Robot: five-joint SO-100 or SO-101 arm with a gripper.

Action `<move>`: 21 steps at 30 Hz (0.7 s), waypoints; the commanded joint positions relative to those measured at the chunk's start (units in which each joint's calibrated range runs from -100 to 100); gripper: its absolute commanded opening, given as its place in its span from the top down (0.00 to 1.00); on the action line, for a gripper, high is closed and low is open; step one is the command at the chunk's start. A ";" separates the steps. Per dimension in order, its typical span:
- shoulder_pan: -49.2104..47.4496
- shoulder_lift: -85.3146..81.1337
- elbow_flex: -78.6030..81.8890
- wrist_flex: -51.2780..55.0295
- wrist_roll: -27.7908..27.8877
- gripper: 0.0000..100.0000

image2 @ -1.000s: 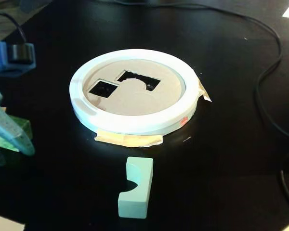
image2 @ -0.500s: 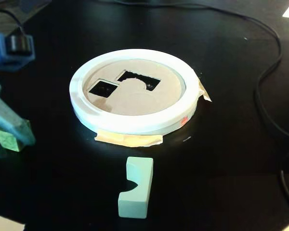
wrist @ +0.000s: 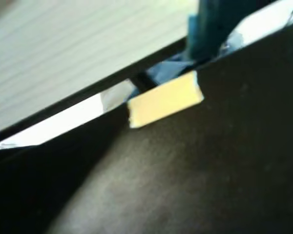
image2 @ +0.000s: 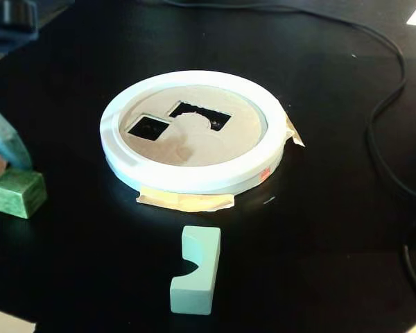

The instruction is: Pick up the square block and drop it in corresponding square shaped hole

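Note:
The square block is a green cube [image2: 17,193] on the black table at the far left of the fixed view. A teal gripper [image2: 17,163] comes in from the left edge; one finger tip overlaps the cube in the picture but is well above it, not touching its top. The other finger is out of frame. The square hole [image2: 148,127] is in the cardboard lid of a white round container [image2: 194,177], beside a larger notched hole [image2: 197,114]. In the blurred wrist view one teal finger [wrist: 207,34] shows at the top; the cube is not seen there.
A pale green notched block [image2: 194,272] lies in front of the container. Tape tabs [image2: 186,201] hold the container down. Black cables [image2: 381,132] run along the right. The wrist view shows a yellow tape piece [wrist: 165,100] at the black table's edge.

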 commanded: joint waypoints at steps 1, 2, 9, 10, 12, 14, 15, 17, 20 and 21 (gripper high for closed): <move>-9.07 11.34 -14.54 9.09 -0.15 0.23; -11.56 12.77 -15.09 9.09 -0.29 0.23; -16.68 22.17 -14.18 8.99 -8.21 0.23; -16.68 23.16 -13.90 8.99 -8.99 0.23; -16.68 26.02 -12.90 8.89 -10.74 0.23; -16.68 27.91 -11.90 8.89 -12.26 0.23; -16.68 28.62 -11.35 8.89 -13.14 0.23; -16.81 29.52 -9.90 8.89 -15.43 0.24; -17.18 29.52 -7.98 8.99 -16.85 0.24; -19.55 29.52 -6.80 8.89 -17.14 0.24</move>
